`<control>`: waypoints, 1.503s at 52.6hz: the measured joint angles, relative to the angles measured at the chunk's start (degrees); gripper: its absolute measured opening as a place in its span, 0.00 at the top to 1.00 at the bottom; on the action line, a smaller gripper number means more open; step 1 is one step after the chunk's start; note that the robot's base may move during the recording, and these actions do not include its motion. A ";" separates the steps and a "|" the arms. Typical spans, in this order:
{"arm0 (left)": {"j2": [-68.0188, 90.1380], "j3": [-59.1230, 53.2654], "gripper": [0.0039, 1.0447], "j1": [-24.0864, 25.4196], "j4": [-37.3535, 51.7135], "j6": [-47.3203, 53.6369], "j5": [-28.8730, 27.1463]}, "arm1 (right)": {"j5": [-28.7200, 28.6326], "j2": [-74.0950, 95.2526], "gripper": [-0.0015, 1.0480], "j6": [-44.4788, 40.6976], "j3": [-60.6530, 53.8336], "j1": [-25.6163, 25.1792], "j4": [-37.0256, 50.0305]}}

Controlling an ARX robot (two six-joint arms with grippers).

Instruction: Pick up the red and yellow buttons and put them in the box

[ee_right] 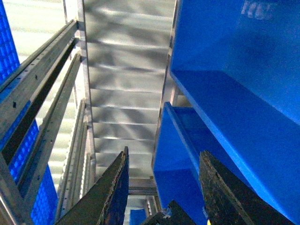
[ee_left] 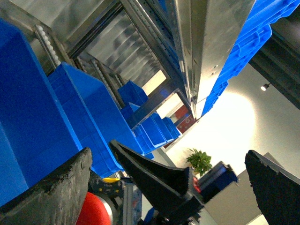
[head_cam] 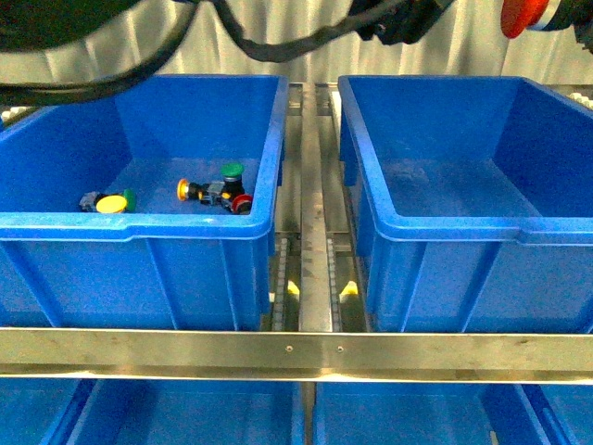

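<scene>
High at the top right of the front view, a red button (head_cam: pixel 517 17) hangs above the back of the right blue box (head_cam: pixel 463 227), which holds nothing. My right gripper (head_cam: pixel 548 13), cut off by the picture's edge, is shut on it. The left blue bin (head_cam: pixel 139 225) holds a yellow button (head_cam: pixel 111 203) and a red button (head_cam: pixel 243 204). In the right wrist view the right gripper (ee_right: pixel 164 187) points up at the rack and the button's dark body shows between the fingers. My left gripper (ee_left: pixel 171 185) is open, aimed along the shelving, with a red rounded shape (ee_left: pixel 93 211) beside one finger.
Two green-capped buttons (head_cam: pixel 232 170) (head_cam: pixel 129 197) and an orange-capped one (head_cam: pixel 182 189) also lie in the left bin. A metal roller rail (head_cam: pixel 313 213) runs between the bins and a steel crossbar (head_cam: pixel 296 350) spans the front. More blue bins sit on the shelf below.
</scene>
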 joint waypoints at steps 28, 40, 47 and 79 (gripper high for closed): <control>-41.66 -28.06 0.07 30.32 -19.96 7.96 11.72 | 1.44 -3.76 0.63 -9.75 -2.03 3.28 -2.56; -60.78 -40.96 0.07 52.22 -28.76 5.70 26.97 | 3.89 -3.98 0.63 -11.80 -2.12 6.67 -3.54; -68.72 -46.86 0.07 63.41 -36.87 6.78 34.36 | 5.55 -3.96 0.63 -13.20 -2.12 8.59 -3.93; -96.41 -66.84 0.98 36.63 -51.93 50.93 -22.88 | 9.99 -5.73 0.63 -16.94 -2.08 10.95 -6.23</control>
